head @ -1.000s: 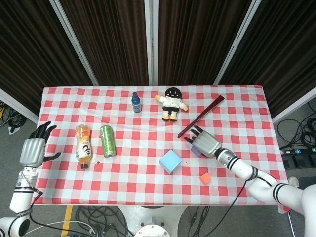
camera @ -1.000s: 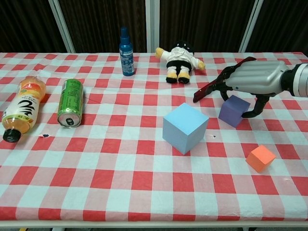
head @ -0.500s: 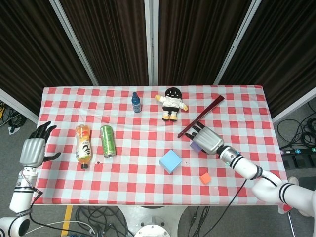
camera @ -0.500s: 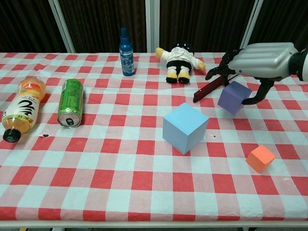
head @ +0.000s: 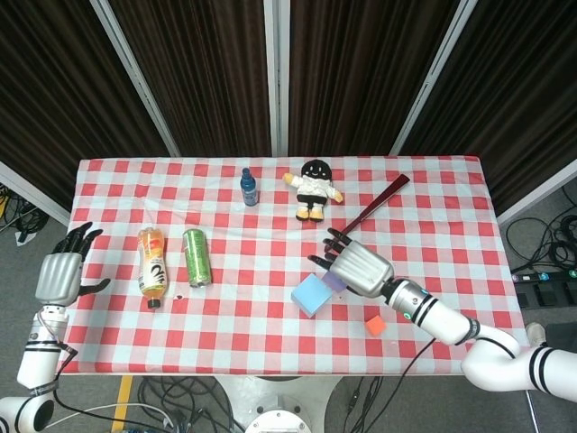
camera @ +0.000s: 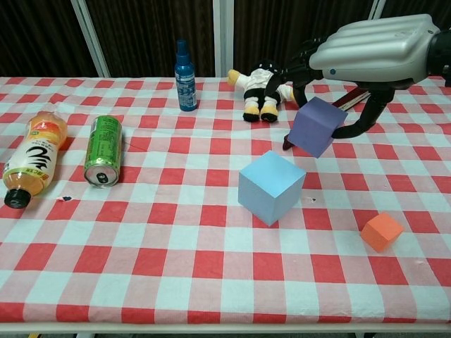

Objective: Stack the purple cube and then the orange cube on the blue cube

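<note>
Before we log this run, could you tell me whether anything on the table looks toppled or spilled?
The orange drink bottle and green can lie on their sides at the left; small dark specks near the bottle cap might be drips.

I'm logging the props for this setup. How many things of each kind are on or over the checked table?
Foam cubes: 3 – purple cube, large blue cube, small orange cube
Bottles: 2 – orange juice bottle, blue spray bottle
Cans: 1 – green can
Plush dolls: 1
Dark red sticks: 1
Total: 8
</note>
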You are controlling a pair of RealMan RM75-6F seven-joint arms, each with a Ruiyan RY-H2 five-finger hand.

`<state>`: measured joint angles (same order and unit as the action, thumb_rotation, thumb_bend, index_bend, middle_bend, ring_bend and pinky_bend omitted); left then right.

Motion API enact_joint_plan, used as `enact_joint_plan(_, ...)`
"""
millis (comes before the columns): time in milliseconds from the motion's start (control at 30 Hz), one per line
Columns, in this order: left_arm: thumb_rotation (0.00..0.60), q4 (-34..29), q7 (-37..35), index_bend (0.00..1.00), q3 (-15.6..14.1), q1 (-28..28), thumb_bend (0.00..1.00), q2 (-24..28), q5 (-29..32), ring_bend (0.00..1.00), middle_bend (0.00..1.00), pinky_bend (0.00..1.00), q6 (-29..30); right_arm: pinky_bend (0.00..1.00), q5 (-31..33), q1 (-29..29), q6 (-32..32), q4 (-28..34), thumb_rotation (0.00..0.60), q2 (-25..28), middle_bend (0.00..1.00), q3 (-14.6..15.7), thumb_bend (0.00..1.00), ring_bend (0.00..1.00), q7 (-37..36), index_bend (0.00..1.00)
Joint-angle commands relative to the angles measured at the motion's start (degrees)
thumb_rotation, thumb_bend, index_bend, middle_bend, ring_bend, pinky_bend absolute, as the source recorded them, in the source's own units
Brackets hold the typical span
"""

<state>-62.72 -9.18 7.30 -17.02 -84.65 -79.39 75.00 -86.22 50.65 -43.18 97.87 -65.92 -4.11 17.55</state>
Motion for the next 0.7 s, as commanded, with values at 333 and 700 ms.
enact_joint_plan(333, 0.600, 0.51, -1.62, 0.23, 0.26, 0.08, 0.09, 0.04, 0.47, 0.13, 0.18, 0.25, -0.49, 0.07, 9.17, 1.97, 2.09, 4.46, 0.600, -2.66, 0.43, -1.17, 0.20, 0.14, 11.60, 0.13)
enact_joint_plan(700, 0.600, 0.27, -3.93, 0.23, 0.66, 0.28, 0.09, 0.55, 0.48, 0.13, 0.18, 0.25, -0.12, 0.05, 22.98, 2.40, -3.63, 9.73, 0.600, -6.41, 0.44, -0.31, 0.20, 0.14, 26.28, 0.13)
